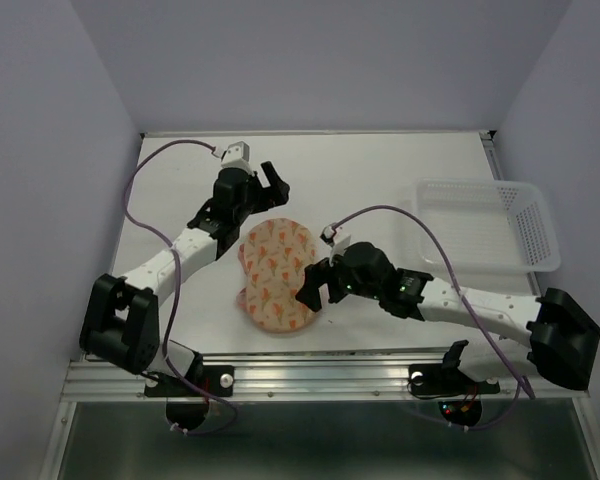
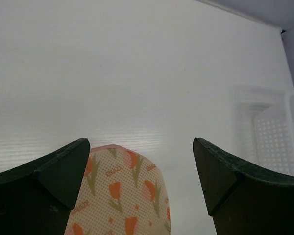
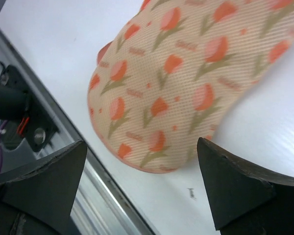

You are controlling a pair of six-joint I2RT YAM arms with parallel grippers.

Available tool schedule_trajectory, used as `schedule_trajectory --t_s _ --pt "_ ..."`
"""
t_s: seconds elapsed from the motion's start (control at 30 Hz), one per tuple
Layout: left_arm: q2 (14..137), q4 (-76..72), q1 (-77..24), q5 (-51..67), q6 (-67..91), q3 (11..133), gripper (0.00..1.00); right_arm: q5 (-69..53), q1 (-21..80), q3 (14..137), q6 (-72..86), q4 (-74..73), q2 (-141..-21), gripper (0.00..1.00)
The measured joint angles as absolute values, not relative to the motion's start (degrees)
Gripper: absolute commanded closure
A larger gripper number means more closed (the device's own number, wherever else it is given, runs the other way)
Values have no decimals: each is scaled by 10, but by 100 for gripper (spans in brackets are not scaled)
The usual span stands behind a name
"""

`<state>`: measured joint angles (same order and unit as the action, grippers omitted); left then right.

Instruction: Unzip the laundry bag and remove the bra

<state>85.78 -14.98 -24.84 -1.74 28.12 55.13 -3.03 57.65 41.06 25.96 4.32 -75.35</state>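
The laundry bag (image 1: 277,274) lies flat in the middle of the table, a peach-pink pouch with orange tulip marks. It looks closed. My left gripper (image 1: 273,185) is open, just above the bag's far end; that end shows between its fingers in the left wrist view (image 2: 120,196). My right gripper (image 1: 318,290) is open at the bag's near right edge; the right wrist view shows the bag's near end (image 3: 186,88) above the fingers. Neither gripper touches the bag. The bra is hidden.
A clear plastic mesh basket (image 1: 485,222) stands at the right, also in the left wrist view (image 2: 277,137). The metal rail of the table's near edge (image 1: 310,370) runs close below the bag and shows in the right wrist view (image 3: 63,142).
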Motion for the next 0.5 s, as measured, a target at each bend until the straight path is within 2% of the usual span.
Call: schedule_trajectory --t_s 0.23,0.5 --pt "730 -124 -275 -44 324 480 1 54 519 410 228 -11 -678 0" --pt "753 -47 -401 -118 349 445 1 106 489 373 227 -56 -654 0"
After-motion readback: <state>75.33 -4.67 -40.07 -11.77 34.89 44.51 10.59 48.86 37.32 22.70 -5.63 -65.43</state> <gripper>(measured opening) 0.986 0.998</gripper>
